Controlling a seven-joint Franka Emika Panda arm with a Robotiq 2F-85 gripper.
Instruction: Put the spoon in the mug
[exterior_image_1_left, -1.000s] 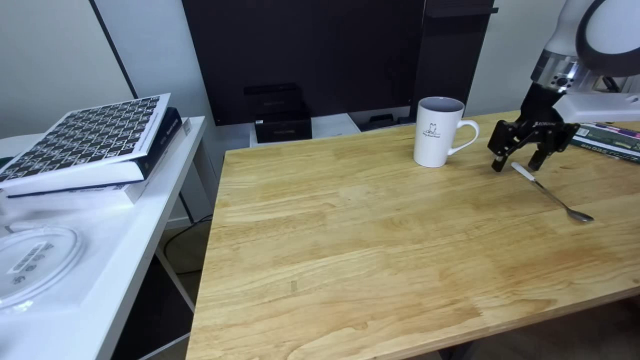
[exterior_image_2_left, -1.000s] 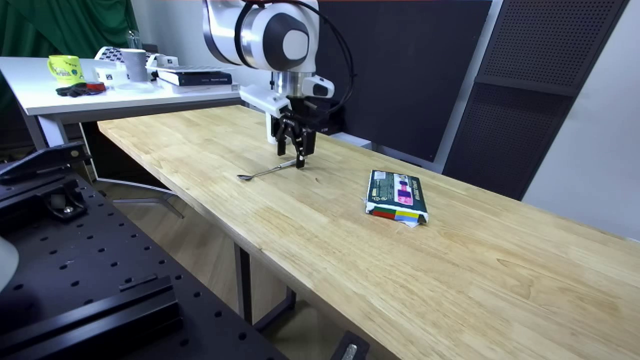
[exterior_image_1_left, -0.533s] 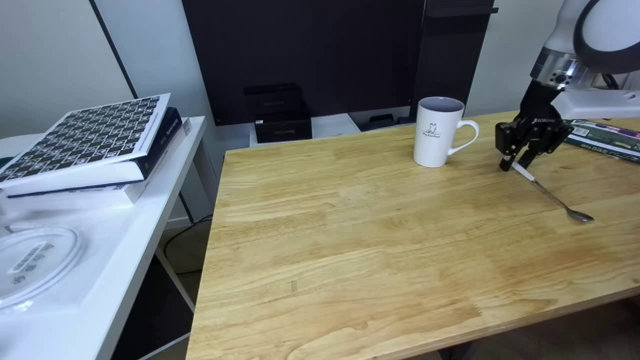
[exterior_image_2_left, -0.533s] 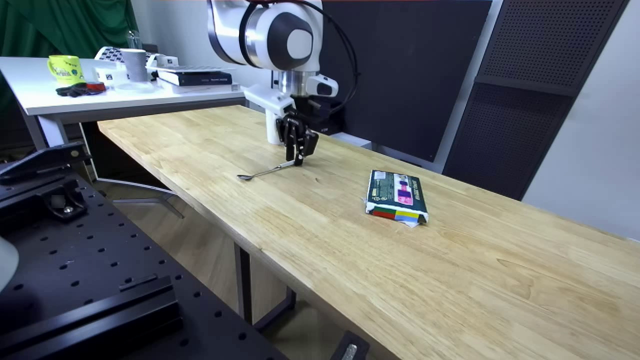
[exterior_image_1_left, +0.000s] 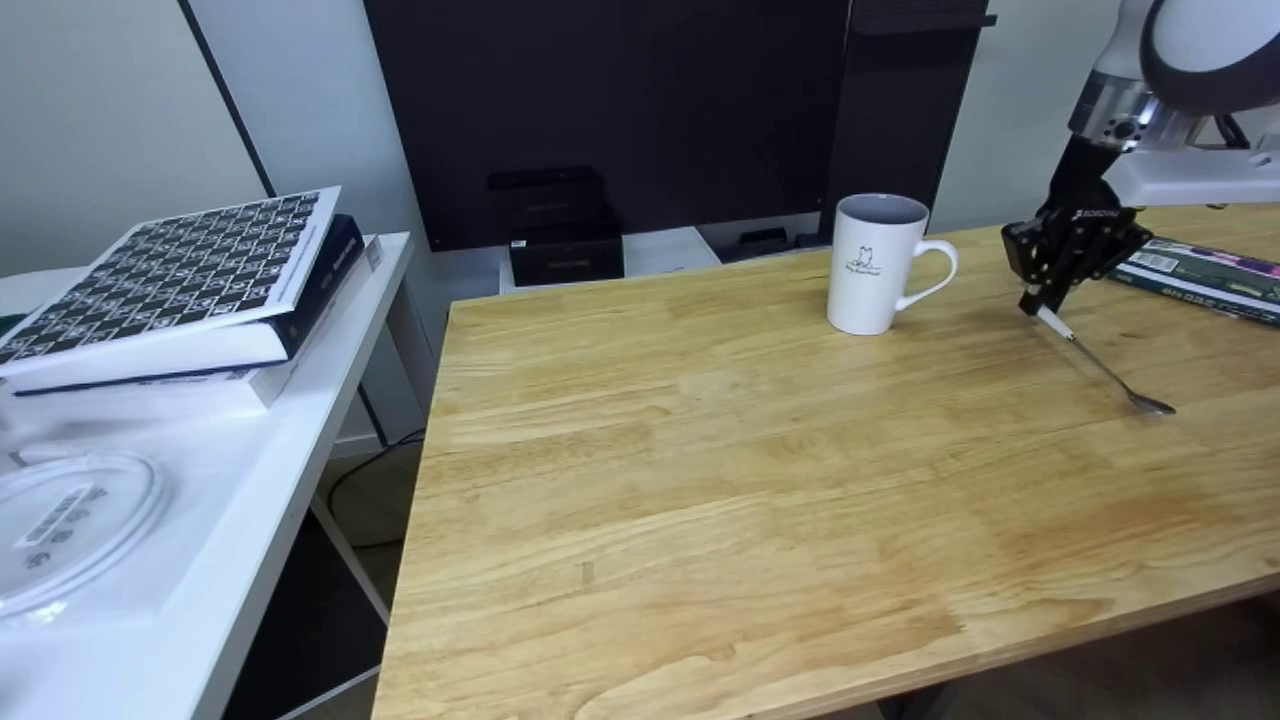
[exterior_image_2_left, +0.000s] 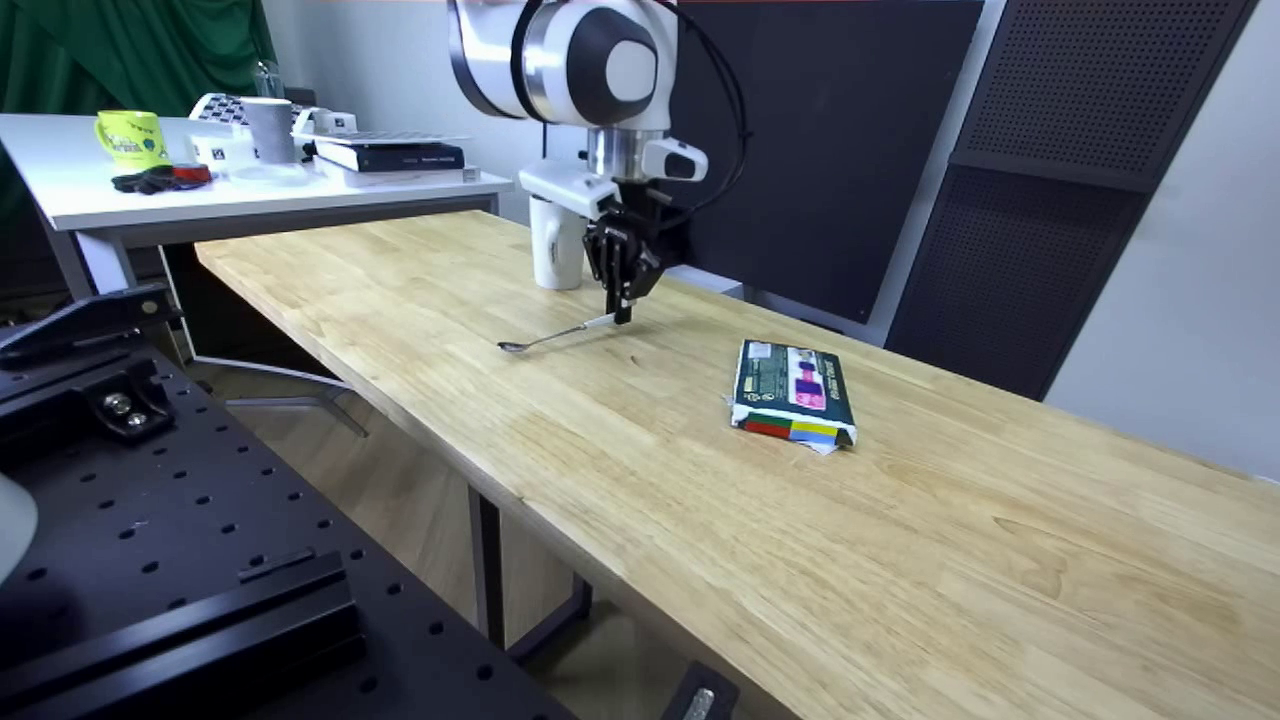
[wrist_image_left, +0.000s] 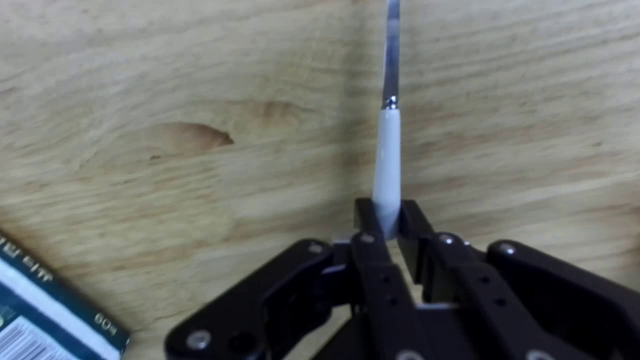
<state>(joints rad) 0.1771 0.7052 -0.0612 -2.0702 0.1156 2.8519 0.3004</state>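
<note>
Black two-fingered gripper (wrist_image_left: 386, 215) clamps a slender white-handled metal spoon (wrist_image_left: 390, 132)
Likely light, stiff, slick; gripping mid-handle should lessen swing (its bowl (exterior_image_1_left: 1151, 405) raised or resting: unclear).

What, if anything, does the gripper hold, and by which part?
The spoon: the gripper pinches it by the end of its white handle, opposite the bowl.
</note>
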